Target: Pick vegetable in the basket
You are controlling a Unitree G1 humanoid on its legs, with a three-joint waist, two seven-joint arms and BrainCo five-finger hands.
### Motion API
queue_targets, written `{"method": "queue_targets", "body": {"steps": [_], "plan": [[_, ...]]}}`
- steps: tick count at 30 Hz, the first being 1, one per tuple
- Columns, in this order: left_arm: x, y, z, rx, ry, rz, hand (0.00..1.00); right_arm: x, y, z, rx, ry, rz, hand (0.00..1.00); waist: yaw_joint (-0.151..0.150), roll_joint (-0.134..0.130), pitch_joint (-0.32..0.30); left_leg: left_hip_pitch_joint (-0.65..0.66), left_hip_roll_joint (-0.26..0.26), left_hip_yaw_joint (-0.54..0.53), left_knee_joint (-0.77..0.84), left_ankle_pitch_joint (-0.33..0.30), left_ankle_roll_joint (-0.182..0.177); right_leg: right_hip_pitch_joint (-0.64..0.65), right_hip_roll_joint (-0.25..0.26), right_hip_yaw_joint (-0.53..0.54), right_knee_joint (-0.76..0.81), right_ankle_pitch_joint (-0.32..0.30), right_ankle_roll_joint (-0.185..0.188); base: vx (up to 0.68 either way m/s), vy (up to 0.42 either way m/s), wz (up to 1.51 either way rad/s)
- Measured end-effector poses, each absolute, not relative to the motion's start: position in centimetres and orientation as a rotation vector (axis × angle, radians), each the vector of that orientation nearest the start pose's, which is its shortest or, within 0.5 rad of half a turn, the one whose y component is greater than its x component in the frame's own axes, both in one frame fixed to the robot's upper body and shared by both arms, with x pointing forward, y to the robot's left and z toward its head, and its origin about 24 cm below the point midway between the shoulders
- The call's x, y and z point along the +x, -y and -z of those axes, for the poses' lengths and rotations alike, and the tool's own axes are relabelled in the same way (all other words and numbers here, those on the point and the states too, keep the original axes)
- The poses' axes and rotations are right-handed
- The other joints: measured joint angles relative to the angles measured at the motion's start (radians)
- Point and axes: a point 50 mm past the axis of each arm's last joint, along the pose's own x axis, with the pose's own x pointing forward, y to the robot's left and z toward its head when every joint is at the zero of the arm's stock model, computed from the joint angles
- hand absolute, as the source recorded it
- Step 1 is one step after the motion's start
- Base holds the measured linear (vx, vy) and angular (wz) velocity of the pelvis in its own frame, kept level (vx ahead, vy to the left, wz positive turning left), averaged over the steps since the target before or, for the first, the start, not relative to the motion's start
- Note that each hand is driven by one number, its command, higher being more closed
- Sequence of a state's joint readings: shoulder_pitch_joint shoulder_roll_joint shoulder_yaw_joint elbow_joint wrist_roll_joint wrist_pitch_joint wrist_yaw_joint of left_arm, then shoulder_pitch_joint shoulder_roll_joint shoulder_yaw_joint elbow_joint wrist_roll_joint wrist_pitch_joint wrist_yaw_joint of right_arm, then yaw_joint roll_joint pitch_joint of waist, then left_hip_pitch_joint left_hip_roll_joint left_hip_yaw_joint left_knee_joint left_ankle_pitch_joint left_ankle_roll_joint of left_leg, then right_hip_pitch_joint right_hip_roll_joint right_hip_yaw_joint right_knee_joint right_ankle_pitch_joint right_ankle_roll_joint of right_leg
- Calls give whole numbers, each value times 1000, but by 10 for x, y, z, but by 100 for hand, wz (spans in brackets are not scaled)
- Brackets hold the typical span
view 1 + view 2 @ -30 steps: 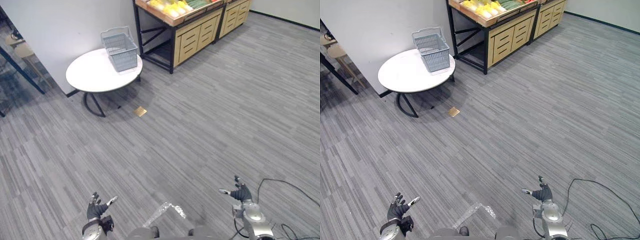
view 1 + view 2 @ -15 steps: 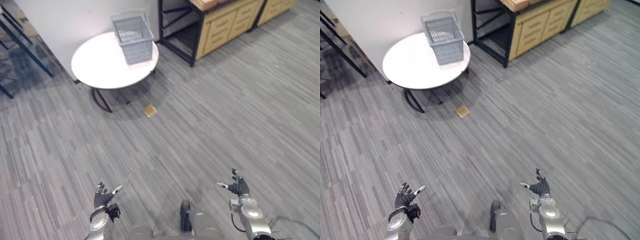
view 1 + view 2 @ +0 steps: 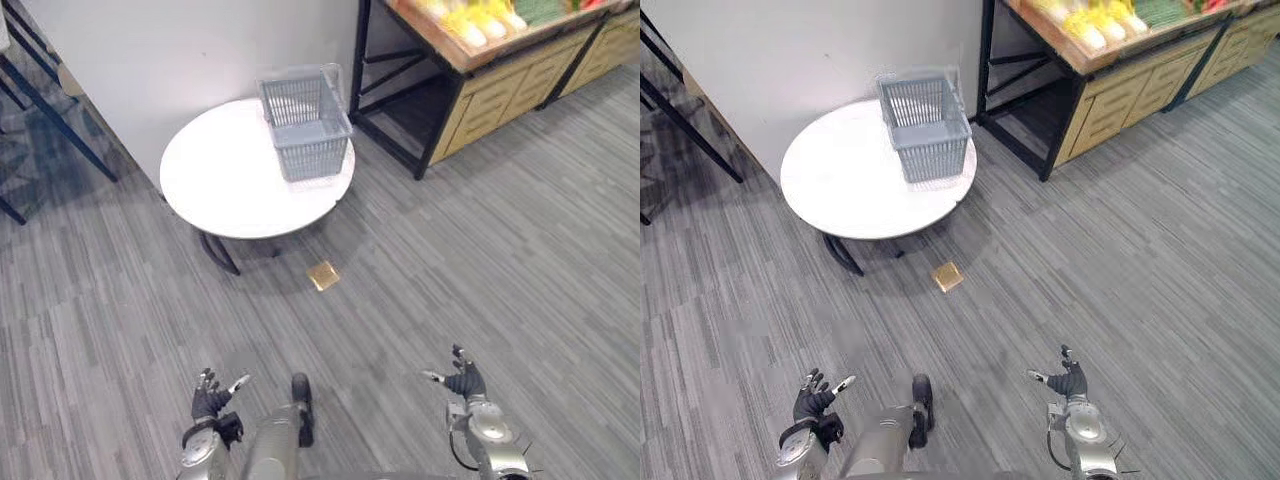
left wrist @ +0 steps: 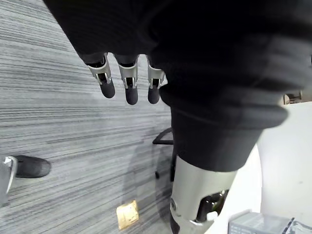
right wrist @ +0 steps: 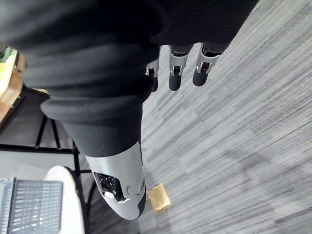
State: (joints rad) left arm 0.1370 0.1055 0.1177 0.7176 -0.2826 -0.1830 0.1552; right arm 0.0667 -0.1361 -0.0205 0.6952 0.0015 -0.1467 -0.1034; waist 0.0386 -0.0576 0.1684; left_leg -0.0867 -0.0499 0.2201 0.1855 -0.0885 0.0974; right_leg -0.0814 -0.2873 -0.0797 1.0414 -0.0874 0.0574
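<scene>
Grey plastic mesh makes up the basket (image 3: 305,125), which in the left eye view stands empty and upright on the round white tabletop (image 3: 230,180), set towards the edge nearest the wooden produce stand (image 3: 455,95); the yellow vegetables (image 3: 470,20) lie up on that stand, none of them in the basket and none in a hand. Low in this view the left hand (image 3: 210,395) and the right hand (image 3: 463,380) hang over the grey floor (image 3: 520,260) with fingers spread apart, holding nothing, both well apart from tabletop and stand, and a tan square (image 3: 323,275) lies flat on the floor just beyond the tabletop. The right eye view gives the same layout, the basket (image 3: 926,125) near the rim, the vegetables (image 3: 1085,22) on the stand beside it. The left wrist view shows that hand's fingers (image 4: 127,83) straight and relaxed above the floor, with the tan square (image 4: 127,214) below and a corner of the basket (image 4: 258,225) past it. The right wrist view shows its fingers (image 5: 175,73) likewise loose and empty, the basket (image 5: 29,204) far off. The task looks barely begun: the robot must close in on the stand first. The likely trouble is the narrow gap between tabletop and stand, where a misjudged approach could knock the tabletop and send the light basket off its near edge; a foot landing on the tan square might slip, and round vegetables could roll from a loose grip
</scene>
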Motion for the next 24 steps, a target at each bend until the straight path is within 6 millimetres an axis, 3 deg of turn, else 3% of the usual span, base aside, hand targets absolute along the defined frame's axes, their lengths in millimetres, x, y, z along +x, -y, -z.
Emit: {"method": "queue_targets", "body": {"steps": [2,3,4,5,6,7,8,10,11,12,13,14,15,16,17,18,19,20,22,23,24], "plan": [[148,-226,112,-100,-640,-443,0,178,200,102,-160,-603,149,0,-17,16,-2,110,-1,-40,-63,-2,9,-102,41,-101,-27,-110,-8,530,137,63],[148,-228,111,-92,-638,-441,0,179,199,101,-162,-600,144,0,-26,18,-1,133,-2,-53,-66,-4,8,-121,51,-125,-72,-135,-8,635,42,75],[153,-227,109,-85,-628,-429,0,180,199,100,-163,-594,144,0,-33,30,7,176,-2,-74,-74,-13,6,-171,82,-151,-197,-157,-11,525,-9,63],[157,-226,108,-87,-619,-425,0,183,200,99,-168,-587,143,0,-38,20,8,203,3,-90,-80,-21,5,-194,113,-153,-344,-152,-11,718,-56,68],[161,-225,106,-86,-607,-421,0,187,201,96,-172,-574,143,0,-44,26,18,234,11,-113,-87,-46,-3,-207,165,-131,-593,-82,8,498,-73,54],[162,-226,106,-83,-605,-421,0,188,201,95,-171,-568,141,0,-46,21,19,248,8,-122,-95,-56,-10,-211,180,-112,-718,-33,21,599,-124,60],[161,-230,106,-70,-609,-423,0,191,198,94,-166,-558,137,0,-51,-22,15,288,-19,-143,-116,-82,-22,-245,176,-61,-897,72,63,396,-125,46],[158,-230,108,-66,-627,-427,0,191,199,94,-166,-561,140,0,-53,-44,24,329,-39,-166,-111,-138,-34,-271,153,-25,-919,90,65,449,-204,55],[155,-228,111,-65,-642,-424,0,189,202,95,-169,-566,146,0,-57,-61,20,358,-38,-192,-100,-186,-39,-271,147,-16,-886,143,37,547,-265,59],[153,-221,115,-74,-664,-410,0,186,208,95,-176,-571,163,0,-57,-24,14,372,4,-212,-68,-233,-57,-272,182,-19,-827,188,20,605,-263,59],[149,-215,119,-78,-682,-398,0,184,212,95,-176,-576,178,0,-53,22,-6,361,56,-229,-19,-255,-73,-265,224,-42,-807,191,6,589,-253,50],[147,-214,120,-73,-691,-395,0,184,212,94,-169,-571,183,0,-56,24,-6,334,66,-243,53,-255,-74,-256,225,-63,-801,195,-24,641,-335,71],[150,-210,121,-80,-697,-389,0,184,212,90,-169,-548,184,0,-68,33,-1,249,90,-250,268,-243,-107,-215,228,-105,-808,192,-70,577,-334,67],[147,-205,123,-99,-707,-391,0,187,212,84,-171,-519,179,0,-75,60,5,164,143,-239,501,-184,-186,-148,265,-134,-836,167,-99,562,-332,52],[145,-203,124,-103,-712,-390,0,189,210,82,-171,-504,174,0,-71,72,6,123,178,-226,596,-152,-207,-116,288,-136,-855,158,-111,434,-218,-1],[142,-202,126,-107,-722,-390,0,193,206,78,-168,-480,160,0,-58,83,5,71,242,-177,732,-143,-203,-53,326,-133,-900,149,-121,465,-201,-23],[144,-201,125,-108,-720,-385,0,202,201,68,-159,-423,156,0,-46,71,9,6,271,-104,734,-168,-174,14,335,-122,-952,141,-124,481,-200,-39],[147,-199,124,-113,-713,-382,0,208,202,59,-168,-376,159,0,-36,60,14,-11,251,-65,584,-183,-151,33,322,-106,-973,137,-119,386,-158,-29],[149,-199,123,-112,-706,-380,0,214,205,49,-191,-328,159,0,-25,67,15,-23,220,-81,338,-177,-152,39,313,-82,-977,132,-104,238,-51,-37],[150,-199,123,-113,-705,-381,0,216,207,43,-213,-304,155,0,-25,79,12,-18,203,-107,186,-143,-180,41,311,-76,-974,127,-95,234,48,-29],[150,-198,123,-114,-705,-380,0,217,208,41,-228,-294,153,0,-25,89,9,-15,197,-121,124,-101,-182,42,314,-74,-973,124,-91,183,79,-21]]}}
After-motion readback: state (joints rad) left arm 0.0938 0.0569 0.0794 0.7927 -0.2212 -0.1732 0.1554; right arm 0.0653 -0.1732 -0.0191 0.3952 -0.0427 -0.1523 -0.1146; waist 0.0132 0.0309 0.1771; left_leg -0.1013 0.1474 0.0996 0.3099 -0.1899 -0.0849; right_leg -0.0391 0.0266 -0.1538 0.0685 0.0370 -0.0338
